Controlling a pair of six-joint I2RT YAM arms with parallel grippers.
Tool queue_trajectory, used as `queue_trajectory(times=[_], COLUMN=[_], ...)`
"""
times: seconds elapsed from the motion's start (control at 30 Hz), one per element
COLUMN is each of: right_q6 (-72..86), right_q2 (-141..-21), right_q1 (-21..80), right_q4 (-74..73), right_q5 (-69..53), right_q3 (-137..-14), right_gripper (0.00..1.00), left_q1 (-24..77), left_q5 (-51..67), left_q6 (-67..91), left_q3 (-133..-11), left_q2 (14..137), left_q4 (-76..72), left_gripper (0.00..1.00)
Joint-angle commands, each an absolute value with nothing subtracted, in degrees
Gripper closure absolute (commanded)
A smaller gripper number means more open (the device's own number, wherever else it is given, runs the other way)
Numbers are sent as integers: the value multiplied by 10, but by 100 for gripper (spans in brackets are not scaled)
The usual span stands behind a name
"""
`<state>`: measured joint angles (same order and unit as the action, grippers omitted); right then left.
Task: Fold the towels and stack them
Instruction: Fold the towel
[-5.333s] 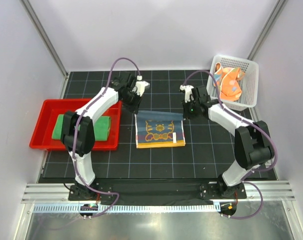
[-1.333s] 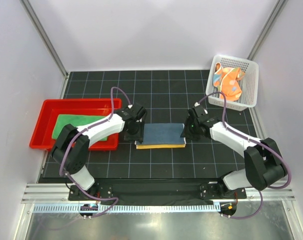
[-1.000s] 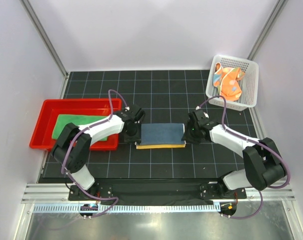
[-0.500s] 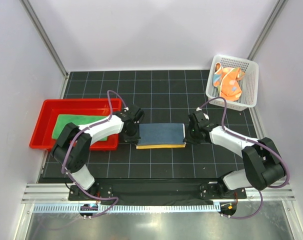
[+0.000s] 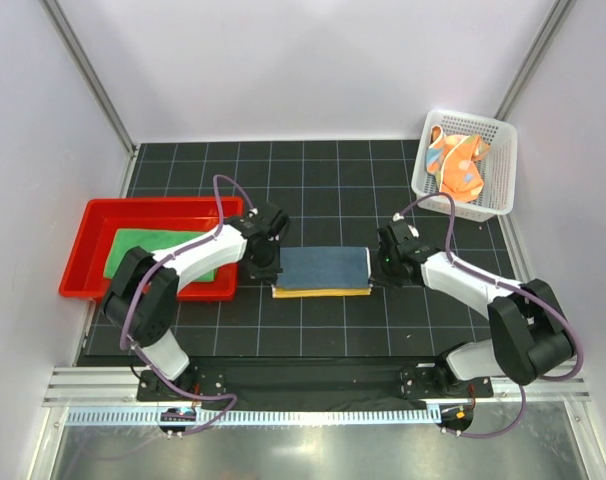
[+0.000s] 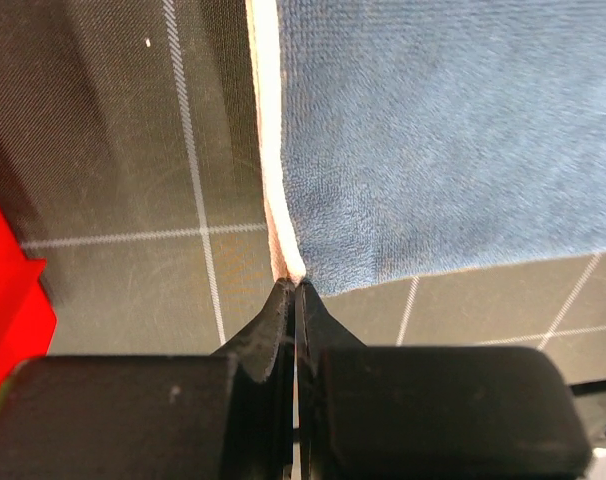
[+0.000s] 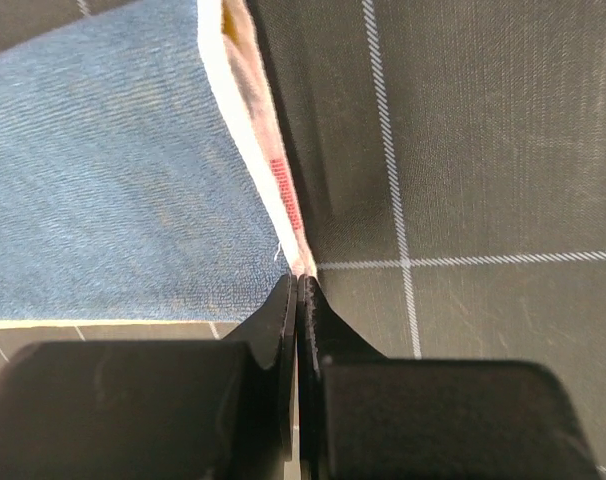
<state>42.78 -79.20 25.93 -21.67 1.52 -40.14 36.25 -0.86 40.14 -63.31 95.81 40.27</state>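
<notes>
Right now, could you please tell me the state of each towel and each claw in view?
blue towel: folded, lying flat on the mat.
green towel: folded, lying in the red tray.
orange towel: unfolded, crumpled in the white basket.
left claw: shut on the blue towel's left edge.
right claw: shut on the blue towel's right edge.

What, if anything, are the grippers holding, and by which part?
The folded dark blue towel: left gripper pinches a corner at its left end, right gripper one at its right end.
</notes>
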Motion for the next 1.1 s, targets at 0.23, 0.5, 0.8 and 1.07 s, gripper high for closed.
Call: queue_trajectory(times=[0.23, 0.5, 0.8, 1.07], right_q6=[400, 405, 394, 370], right_q2=[-728, -733, -724, -695], right_q1=[260, 261, 261, 261], right_q4=[-260, -207, -200, -246], right_q5=[21, 8, 25, 31], right_q3=[-439, -362, -364, -411], right_gripper=[99, 99, 83, 70], left_q1=[373, 383, 383, 363], left_q5=[17, 17, 4, -15], left_q6=[431, 454, 429, 373], left_q3=[-638, -544, -595, -665], left_q2=[889, 908, 931, 939], left_q4=[437, 381, 411, 429], left_gripper=[100, 100, 61, 46])
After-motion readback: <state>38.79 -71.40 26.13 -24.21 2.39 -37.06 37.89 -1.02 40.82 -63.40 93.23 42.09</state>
